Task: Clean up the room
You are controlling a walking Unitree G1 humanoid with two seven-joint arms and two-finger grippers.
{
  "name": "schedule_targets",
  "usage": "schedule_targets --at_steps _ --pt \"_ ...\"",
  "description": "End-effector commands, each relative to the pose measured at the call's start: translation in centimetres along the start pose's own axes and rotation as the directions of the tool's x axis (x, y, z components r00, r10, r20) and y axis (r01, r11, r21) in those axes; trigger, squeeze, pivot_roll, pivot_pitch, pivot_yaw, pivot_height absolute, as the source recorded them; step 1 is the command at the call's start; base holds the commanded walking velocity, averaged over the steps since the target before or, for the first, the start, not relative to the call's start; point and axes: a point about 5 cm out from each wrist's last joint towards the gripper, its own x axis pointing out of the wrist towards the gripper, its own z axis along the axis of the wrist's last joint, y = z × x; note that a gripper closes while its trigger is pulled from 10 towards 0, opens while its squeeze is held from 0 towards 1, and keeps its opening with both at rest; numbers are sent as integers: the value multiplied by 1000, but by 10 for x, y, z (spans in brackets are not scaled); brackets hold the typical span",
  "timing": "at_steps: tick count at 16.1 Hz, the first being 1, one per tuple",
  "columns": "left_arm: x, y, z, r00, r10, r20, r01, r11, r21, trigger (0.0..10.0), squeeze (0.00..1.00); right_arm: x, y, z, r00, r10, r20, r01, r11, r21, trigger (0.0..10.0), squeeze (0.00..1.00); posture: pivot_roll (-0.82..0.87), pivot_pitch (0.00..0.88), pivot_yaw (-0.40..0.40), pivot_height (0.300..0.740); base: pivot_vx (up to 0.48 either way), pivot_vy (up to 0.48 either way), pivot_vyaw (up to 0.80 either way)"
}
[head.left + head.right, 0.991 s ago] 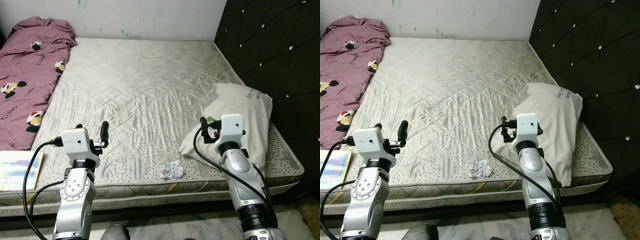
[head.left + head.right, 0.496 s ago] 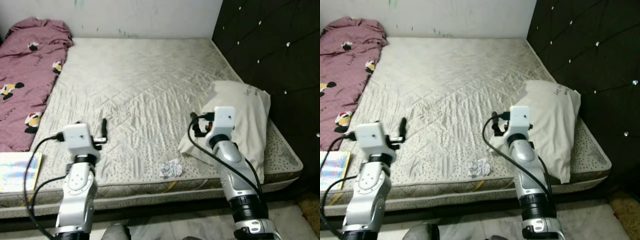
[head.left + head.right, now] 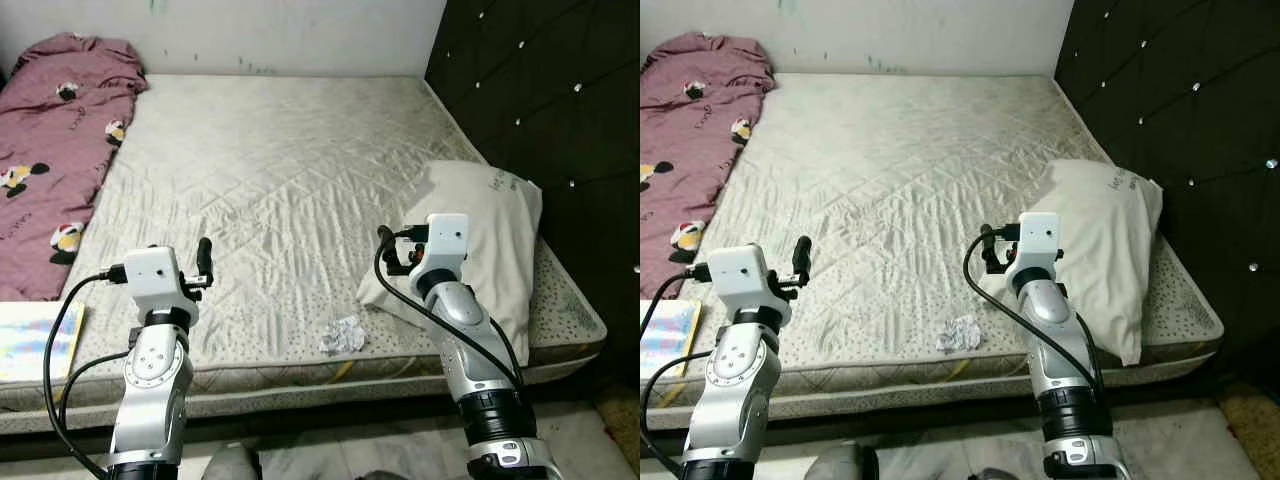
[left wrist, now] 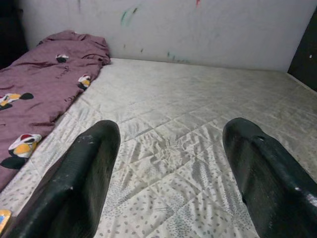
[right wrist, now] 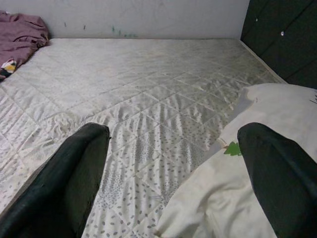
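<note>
A humanoid robot stands at the foot of a bare bed [image 3: 300,190], both silver arms raised over the near edge of the quilted mattress. The left gripper [image 3: 196,262], at lower left of the frame, and the right gripper [image 3: 392,252], right of centre, each hold their jaws wide apart with nothing between them. A crumpled wad of paper [image 3: 342,336] lies on the mattress near the front edge, between the two arms and closer to the right one. At far lower left, a colourful book [image 3: 30,342] rests at the mattress edge. Just beside the right gripper, a white pillow [image 3: 490,230] lies against the dark tufted headboard [image 3: 540,100] along the right side. A maroon blanket [image 3: 50,150] printed with cartoon figures is bunched along the left side, reaching the pale wall [image 3: 300,35] at the top of the frame.
</note>
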Motion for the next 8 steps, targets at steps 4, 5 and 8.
schedule_targets --at_steps 4,5,8 --pt "4 -4 7 1000 -10 15 10 1000 -6 10000 0 1 2 0 1000 25 7 -25 1000 -3 10000 0 4 8 -58 625 0 0 0" --pt "4 -4 7 1000 -9 17 9 1000 -6 10000 0 1 4 1 999 35 10 -35 999 1 10000 0 4 8 -55 615 0 0 0" --pt "5 -4 9 1000 1 26 -1 1000 -5 10000 0 4 12 3 997 73 16 -73 997 -9 10000 0 4 16 -57 610 0 0 0"
